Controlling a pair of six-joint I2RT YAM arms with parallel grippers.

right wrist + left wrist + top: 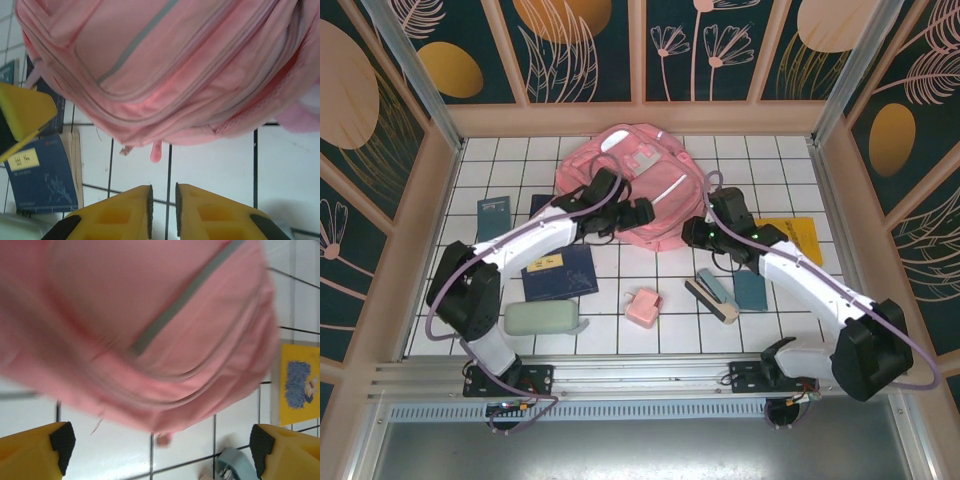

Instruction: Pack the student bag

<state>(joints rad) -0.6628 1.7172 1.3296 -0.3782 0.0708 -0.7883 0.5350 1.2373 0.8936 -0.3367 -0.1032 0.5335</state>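
Backpack sits at the far middle of the tabletop, soft and floppy, so I'd go for the zipper pull on its near edge. Left arm reaches to it, jaws spread wide; right arm points at that pull, jaws nearly together, holding nothing.

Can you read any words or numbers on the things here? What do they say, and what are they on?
Nothing reads clearly.
Blue notebook: handwriting on its yellow label, too blurred to read.
Yellow book: a blue picture, no words I can make out.
Bag: pale patch, too small to read.
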